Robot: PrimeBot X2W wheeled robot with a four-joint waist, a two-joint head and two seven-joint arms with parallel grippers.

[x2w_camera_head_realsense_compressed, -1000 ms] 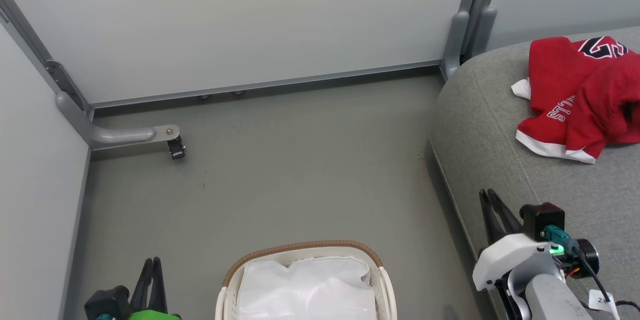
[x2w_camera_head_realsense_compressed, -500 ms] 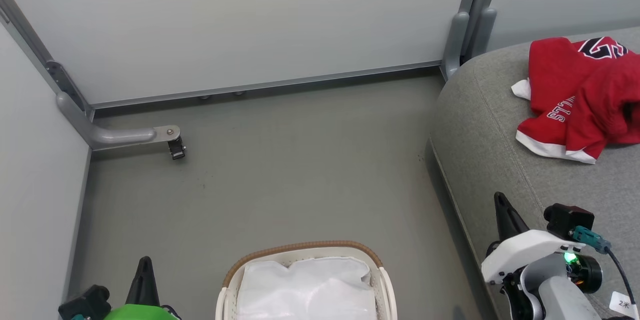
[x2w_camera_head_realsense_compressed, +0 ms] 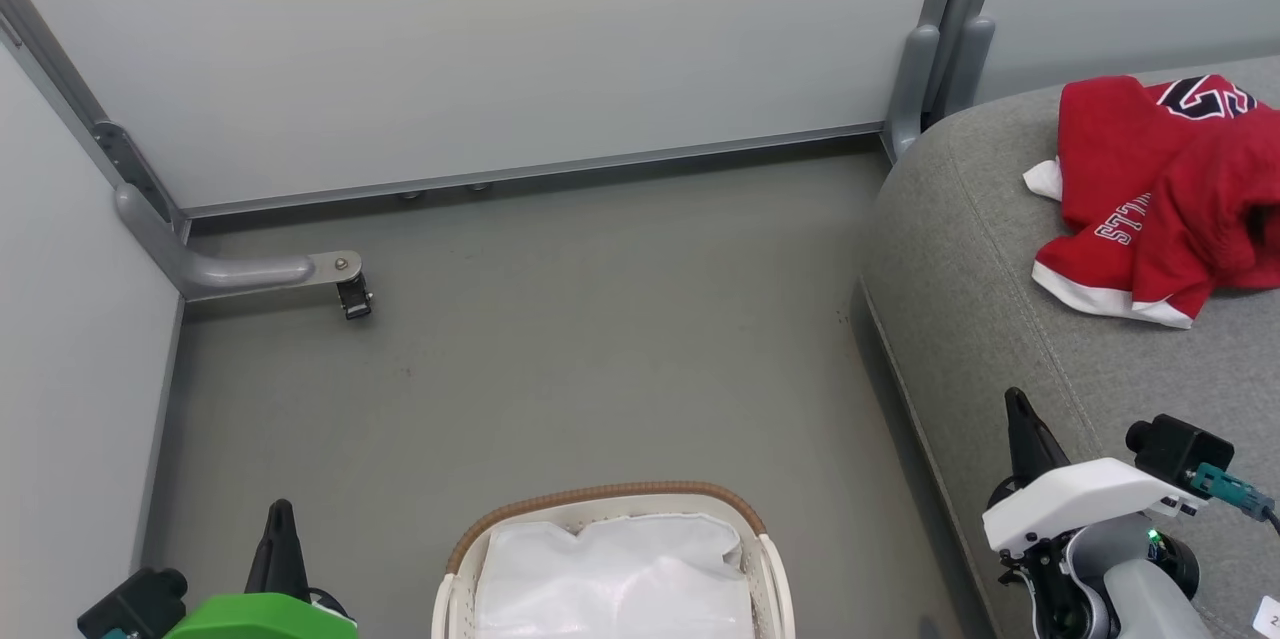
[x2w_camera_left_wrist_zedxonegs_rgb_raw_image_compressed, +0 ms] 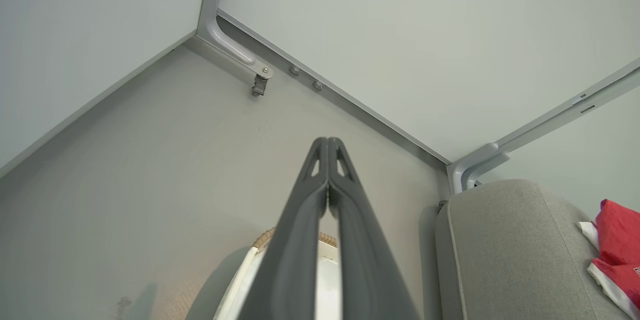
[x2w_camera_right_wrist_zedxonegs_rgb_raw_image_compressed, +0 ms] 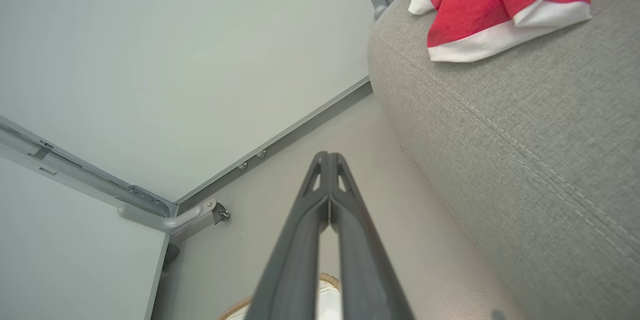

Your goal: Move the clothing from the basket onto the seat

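Our left gripper (x2w_camera_left_wrist_zedxonegs_rgb_raw_image_compressed: 327, 145) and right gripper (x2w_camera_right_wrist_zedxonegs_rgb_raw_image_compressed: 328, 158) were clenched empty, red jersey clothing (x2w_camera_head_realsense_compressed: 1160, 189) on the grey woven seat (x2w_camera_head_realsense_compressed: 1000, 319); we figured recheck the white plastic basket (x2w_camera_head_realsense_compressed: 600, 494).

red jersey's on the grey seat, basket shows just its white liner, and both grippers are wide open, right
Not quite: the left gripper and the right gripper are both shut, fingertips pressed together, as each wrist view shows. The rest holds: the red jersey lies on the grey seat, and the basket shows just its white liner.
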